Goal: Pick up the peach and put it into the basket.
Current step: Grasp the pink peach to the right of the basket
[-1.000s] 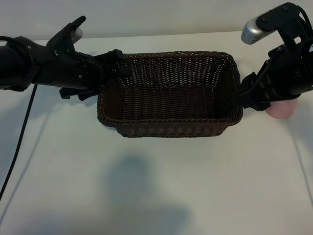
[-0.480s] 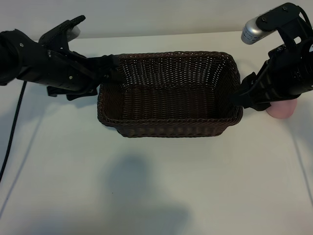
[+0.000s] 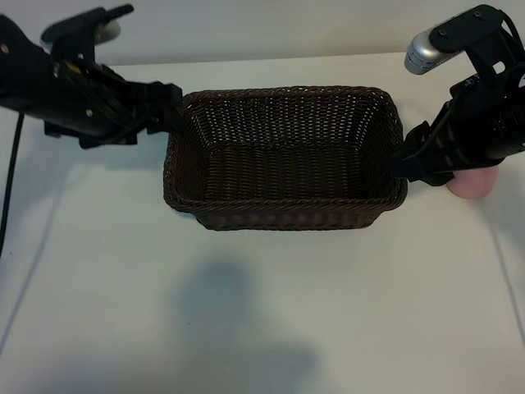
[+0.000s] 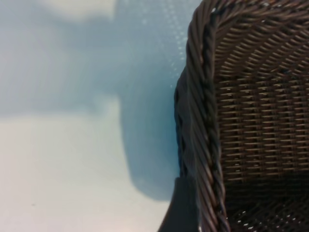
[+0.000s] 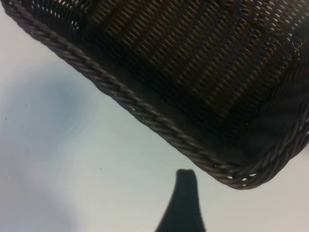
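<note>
The dark brown wicker basket [image 3: 287, 199] stands in the middle of the table. The pale pink peach [image 3: 473, 184] lies on the table right of the basket, mostly covered by the right arm. My right gripper [image 3: 402, 164] hangs open just outside the basket's right rim, to the left of the peach and holding nothing. In the right wrist view one finger [image 5: 186, 203] shows beside the braided rim [image 5: 145, 113]. My left gripper [image 3: 172, 111] stands open at the basket's back left corner. One of its fingers [image 4: 183, 208] is right beside the rim [image 4: 200, 121].
White tabletop lies all around the basket, with wide free room in front of it. A black cable [image 3: 10, 176] hangs from the left arm at the far left. A silver camera [image 3: 425, 51] sits on top of the right arm.
The left arm has drawn back to the left, away from the basket's left rim, and its jaws have narrowed slightly. The right arm, basket and peach have not moved.
</note>
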